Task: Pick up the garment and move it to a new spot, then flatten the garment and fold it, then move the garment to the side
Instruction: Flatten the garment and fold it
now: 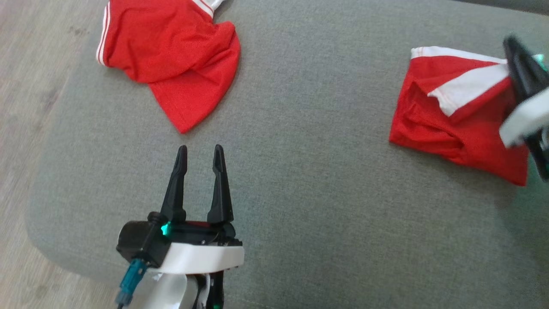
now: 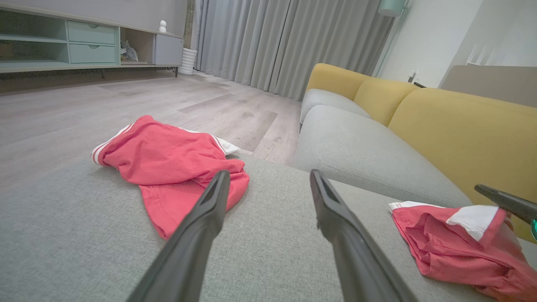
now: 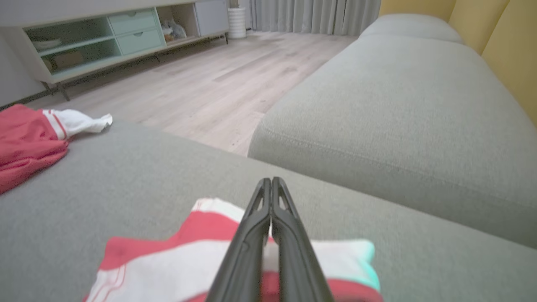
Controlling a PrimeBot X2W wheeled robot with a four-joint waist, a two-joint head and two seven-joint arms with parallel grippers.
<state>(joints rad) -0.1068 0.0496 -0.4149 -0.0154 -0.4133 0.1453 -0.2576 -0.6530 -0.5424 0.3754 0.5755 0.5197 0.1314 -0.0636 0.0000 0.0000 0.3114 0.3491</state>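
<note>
**Red on grey: one heap, one neat fold**

Grey woven fabric covers the broad seat cushion [image 1: 309,171] on which everything lies. Near its far left corner, close to the pale wooden plank floor [image 1: 25,107], sits the crumpled red garment with thin white stripes [image 1: 171,51], bunched and creased, one pointed flap reaching toward the middle of the cushion. Well apart from it, at the right side of the same cushion, lies the folded red garment with a broad white band [image 1: 450,124], a compact, roughly square packet.

The left gripper [image 1: 200,150] hovers over bare cushion just short of the crumpled garment's pointed flap. Its two long dark fingers stand spread apart with nothing between them, and they touch no cloth.

The right gripper [image 3: 272,181] is above the folded garment's right edge, blurred in the head view. Its own wrist view shows the fingers pressed tightly together at their ends, the tips reaching past the white band over grey fabric. No cloth shows between the tips; whether the fingers touch the garment beneath cannot be told.

Beyond lie a second grey seat cushion [image 2: 356,151], mustard-yellow backrests [image 2: 461,126], grey pleated curtains [image 2: 285,42] and a low cabinet with pale green drawers [image 2: 84,42].
</note>
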